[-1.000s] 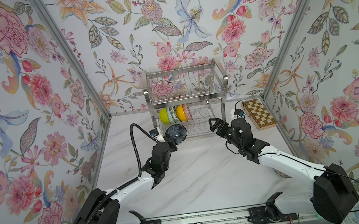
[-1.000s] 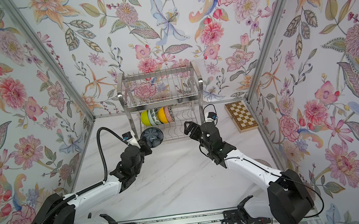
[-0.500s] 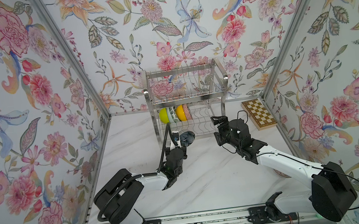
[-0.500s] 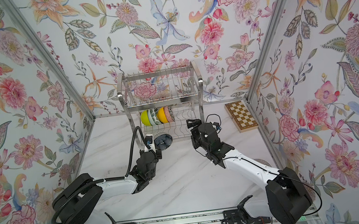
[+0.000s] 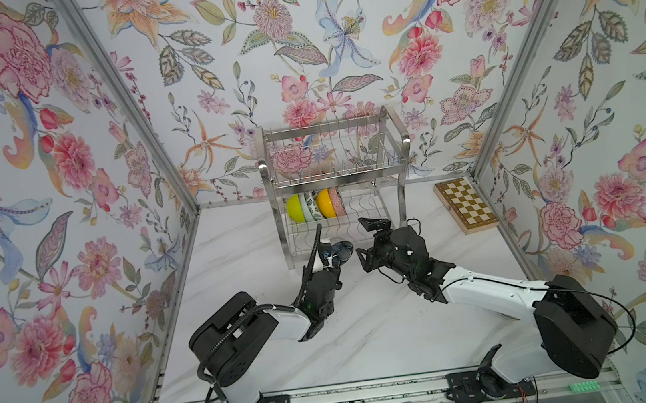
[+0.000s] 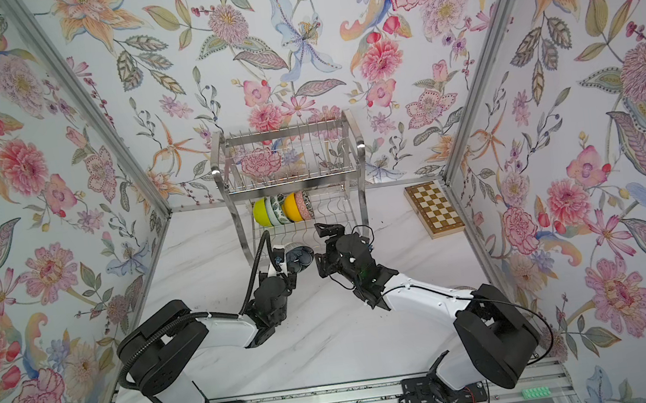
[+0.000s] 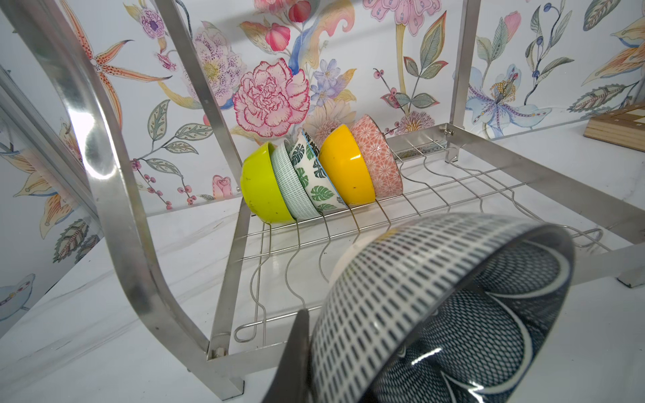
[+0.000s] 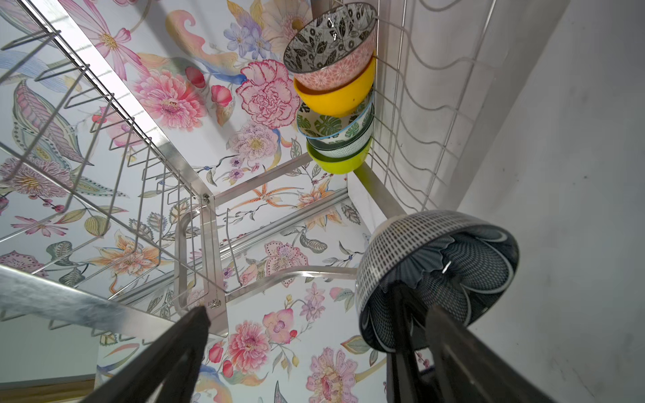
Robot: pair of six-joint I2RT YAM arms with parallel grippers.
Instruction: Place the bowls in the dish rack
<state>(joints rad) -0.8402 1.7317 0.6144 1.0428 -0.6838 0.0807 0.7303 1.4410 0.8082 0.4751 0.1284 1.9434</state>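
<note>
The left gripper (image 5: 330, 254) is pinched tight on the rim of the dark navy bowl (image 5: 342, 249), holding it tipped on its side just at the front edge of the dish rack (image 5: 335, 176), low down by the bottom tier. From the left wrist view that bowl (image 7: 401, 279) fills the near corner, dashed pattern outside and netted petals inside, with one dark finger (image 7: 293, 356) against its wall. The right gripper (image 5: 366, 241) is spread wide and holds nothing. It sits close beside the bowl's open mouth (whether it touches, I can't tell from here). Five bowls stand on edge in a tight row at the back left of the lower tier: the lime-yellow bowl (image 7: 261, 185), the pale aqua bowl (image 7: 291, 185), the leaf-print bowl (image 7: 314, 174), the orange-yellow bowl (image 7: 343, 167) and the pink bowl (image 7: 378, 164), each leaning on the next. The wavy wire slots to their right are free. A wooden chessboard (image 5: 465, 204) lies on the white table near the right wall, well apart from the rack.
</note>
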